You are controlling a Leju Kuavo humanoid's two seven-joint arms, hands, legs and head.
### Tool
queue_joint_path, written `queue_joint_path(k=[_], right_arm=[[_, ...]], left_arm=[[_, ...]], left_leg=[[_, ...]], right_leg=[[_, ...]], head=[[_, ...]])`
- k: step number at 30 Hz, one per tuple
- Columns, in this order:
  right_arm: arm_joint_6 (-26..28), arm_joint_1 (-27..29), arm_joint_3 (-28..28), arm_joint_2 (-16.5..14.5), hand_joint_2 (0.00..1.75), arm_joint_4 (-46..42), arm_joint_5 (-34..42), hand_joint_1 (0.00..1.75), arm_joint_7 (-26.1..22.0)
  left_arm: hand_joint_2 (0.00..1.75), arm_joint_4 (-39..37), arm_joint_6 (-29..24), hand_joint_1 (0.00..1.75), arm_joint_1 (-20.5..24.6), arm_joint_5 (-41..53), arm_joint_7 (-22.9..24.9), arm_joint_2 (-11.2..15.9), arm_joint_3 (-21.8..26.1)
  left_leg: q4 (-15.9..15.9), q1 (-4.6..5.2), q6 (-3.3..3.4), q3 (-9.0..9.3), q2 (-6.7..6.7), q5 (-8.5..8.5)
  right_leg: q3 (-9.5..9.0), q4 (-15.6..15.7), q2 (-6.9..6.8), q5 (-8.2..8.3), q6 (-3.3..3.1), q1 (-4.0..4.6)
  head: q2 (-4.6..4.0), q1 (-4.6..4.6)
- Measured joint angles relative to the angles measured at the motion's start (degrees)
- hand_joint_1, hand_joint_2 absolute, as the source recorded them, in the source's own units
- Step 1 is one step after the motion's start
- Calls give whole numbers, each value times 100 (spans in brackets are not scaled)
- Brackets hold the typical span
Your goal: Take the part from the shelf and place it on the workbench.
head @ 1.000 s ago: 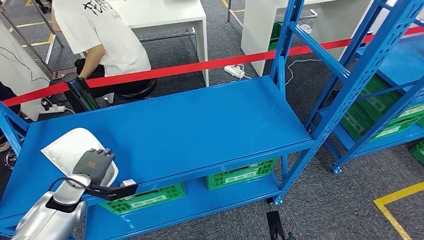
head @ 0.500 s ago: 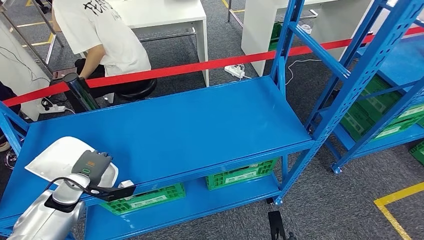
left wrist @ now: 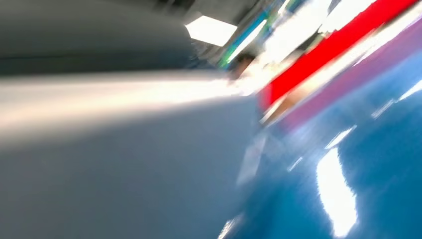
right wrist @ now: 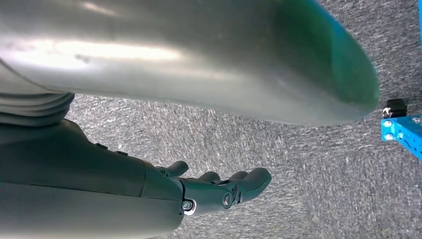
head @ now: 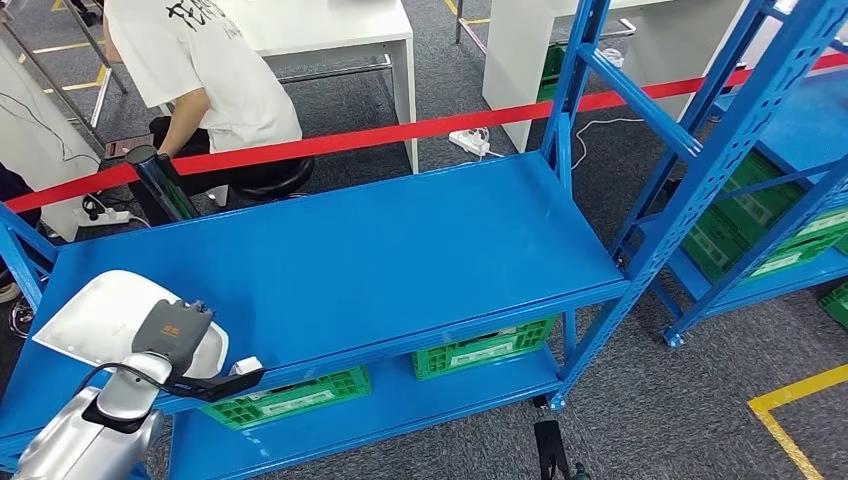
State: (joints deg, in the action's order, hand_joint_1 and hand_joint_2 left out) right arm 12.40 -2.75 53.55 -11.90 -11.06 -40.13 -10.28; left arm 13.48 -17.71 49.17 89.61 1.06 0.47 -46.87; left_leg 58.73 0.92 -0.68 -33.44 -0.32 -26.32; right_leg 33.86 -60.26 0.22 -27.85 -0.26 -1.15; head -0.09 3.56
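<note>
We are in the taking step. Our left hand (head: 178,330) sits over the near edge of the flat white plastic part with rounded corners (head: 105,315), which lies at the near left corner of the blue metal shelf (head: 380,250). The fingers reach down over the part's edge, but we cannot tell whether they have closed on it; the left wrist view is too blurred to help. Our right hand (right wrist: 219,189) hangs over the grey carpet floor (right wrist: 308,169), fingers loosely extended and apart, holding nothing.

The part's long axis runs roughly along the shelf's length, its far end pointing left and just inside the shelf's left edge, with the hand at its right end.

Next, we judge, we must confirm a firm hold, lift the part off the shelf while keeping it level, then turn toward the bench.
</note>
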Motion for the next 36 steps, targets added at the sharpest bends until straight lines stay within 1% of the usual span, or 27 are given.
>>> queue_joint_path(k=[1,6,9,11,13,15,23,26,29,32,34,36], right_arm=[[1,-5,1,1,0,0,0,0,-2],[8,-27,6,1,0,0,-11,0,-47],[10,-28,22,1,0,0,-26,0,-81],[10,-26,33,1,0,0,-50,0,-85],[9,-26,37,1,0,0,-66,0,-78],[8,-27,40,1,0,0,-70,0,-71],[8,-29,68,1,0,0,-75,0,-56],[6,-29,81,1,0,0,-82,0,7],[-10,-32,91,1,0,0,-79,0,34],[-37,-40,130,4,0,0,-66,0,48],[-74,-48,161,7,0,0,-66,0,25],[-126,-56,176,9,0,0,-74,0,-26]], left_arm=[[175,0,-41,175,7,-2,94,6,-94],[175,-2,-353,175,13,-1,484,21,-443],[175,-6,-521,175,11,-4,638,34,-571],[175,-9,-778,175,7,-1,776,44,-624],[175,-9,-1079,175,8,6,911,54,-670],[175,-9,-1240,175,36,8,992,62,-697],[175,-9,-1352,175,122,7,1080,95,-738],[175,1,-1679,175,162,7,1344,94,-749],[175,56,-1922,175,310,3,1592,78,-775],[175,242,-2073,175,435,-14,1643,27,-774],[175,627,-2173,175,449,-7,1682,12,-767],[175,1162,-2232,175,411,3,1474,23,-715]], left_leg=[[0,0,0,0,-4,0],[-1,1,1,-1,-11,0],[0,2,3,-1,-9,3],[1,2,6,-5,-8,10],[2,2,8,-13,-7,16],[3,2,8,-17,-7,19],[4,2,6,-21,-3,18],[4,2,5,-29,-2,17],[5,2,5,-38,-2,16],[6,3,6,-41,-3,16],[6,3,8,-45,-5,15],[6,4,11,-47,-6,13]], right_leg=[[-2,0,-3,-2,1,0],[-8,4,-11,-7,5,0],[-8,6,-11,-4,7,0],[-2,7,-10,3,11,-1],[6,7,-9,10,15,-1],[11,7,-8,14,16,-2],[17,8,-1,14,15,-2],[28,9,1,13,15,-2],[36,9,1,13,16,-2],[38,10,1,14,16,-2],[38,11,0,14,16,-2],[36,12,-2,14,17,-2]], head=[[0,0],[0,0],[-1,0],[-1,0],[0,0],[0,1],[0,0],[0,0],[0,1],[0,0],[0,1],[0,2]])
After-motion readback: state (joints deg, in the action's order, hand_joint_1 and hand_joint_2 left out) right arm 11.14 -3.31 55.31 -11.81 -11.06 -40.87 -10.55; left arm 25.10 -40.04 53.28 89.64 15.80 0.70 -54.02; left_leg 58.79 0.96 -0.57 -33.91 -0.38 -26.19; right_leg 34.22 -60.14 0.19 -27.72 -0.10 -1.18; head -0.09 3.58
